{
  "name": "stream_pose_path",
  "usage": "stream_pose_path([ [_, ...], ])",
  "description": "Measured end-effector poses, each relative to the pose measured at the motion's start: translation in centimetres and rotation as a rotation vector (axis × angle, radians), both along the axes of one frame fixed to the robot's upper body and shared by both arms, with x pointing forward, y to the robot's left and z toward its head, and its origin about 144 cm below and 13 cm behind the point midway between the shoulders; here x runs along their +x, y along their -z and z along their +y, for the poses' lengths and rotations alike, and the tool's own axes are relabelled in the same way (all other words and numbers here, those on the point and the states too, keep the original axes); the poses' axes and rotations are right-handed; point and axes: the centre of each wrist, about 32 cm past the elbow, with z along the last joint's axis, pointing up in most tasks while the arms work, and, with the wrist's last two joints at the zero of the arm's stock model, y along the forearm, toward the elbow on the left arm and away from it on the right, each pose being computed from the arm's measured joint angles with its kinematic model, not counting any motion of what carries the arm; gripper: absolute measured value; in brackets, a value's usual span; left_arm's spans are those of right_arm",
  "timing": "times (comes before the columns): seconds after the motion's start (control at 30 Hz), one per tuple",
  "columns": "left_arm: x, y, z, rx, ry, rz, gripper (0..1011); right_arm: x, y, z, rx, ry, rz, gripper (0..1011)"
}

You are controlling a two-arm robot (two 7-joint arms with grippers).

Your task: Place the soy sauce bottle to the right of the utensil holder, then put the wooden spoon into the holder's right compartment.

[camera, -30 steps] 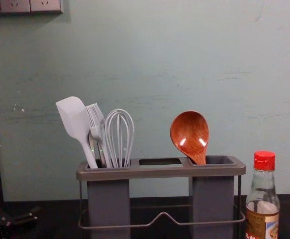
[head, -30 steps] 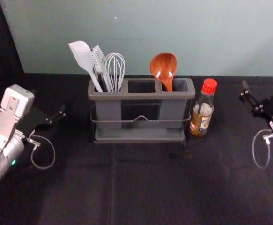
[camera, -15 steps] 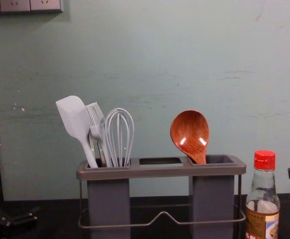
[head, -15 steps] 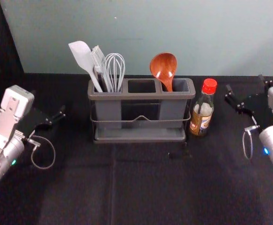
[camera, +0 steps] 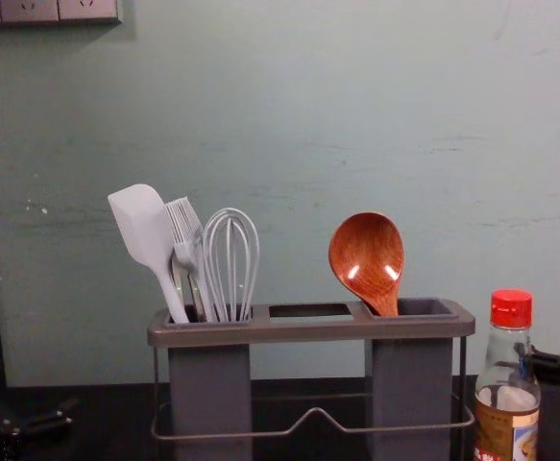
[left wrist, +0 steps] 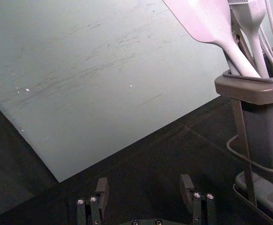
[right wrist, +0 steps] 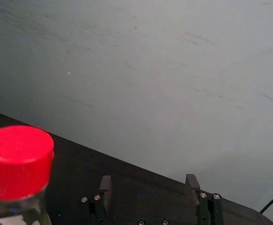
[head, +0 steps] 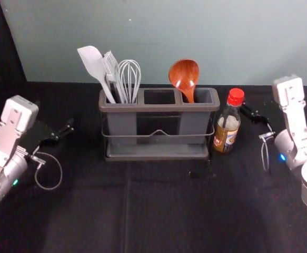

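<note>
Where the utensil holder (head: 158, 107) ends on the right, the soy sauce bottle (head: 227, 126) stands upright just beside it: clear glass, red cap, printed label, dark contents low in the body. The wooden spoon (head: 184, 76) is glossy reddish-brown, bowl uppermost, seated in the holder's right compartment and tilted slightly left. The right gripper (head: 252, 113) is located just right of the bottle, fingers set wide, nothing between them. The left gripper (head: 56, 118) is parked left of the holder, its fingers also wide and unloaded. The spoon's lower handle is concealed inside the compartment. The chest view cuts off the bottle's base; the right wrist view crops its cap and body. There is no contact between the right gripper and bottle.
</note>
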Motion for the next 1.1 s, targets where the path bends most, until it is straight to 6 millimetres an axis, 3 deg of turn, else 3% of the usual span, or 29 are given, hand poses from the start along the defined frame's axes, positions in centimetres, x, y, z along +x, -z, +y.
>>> stream_pose_path([
  [1.1,0.0,0.0,0.0,0.0,0.0,0.0,1005,0.22,-0.42,0.46,-0.009,0.004,0.003,1004],
])
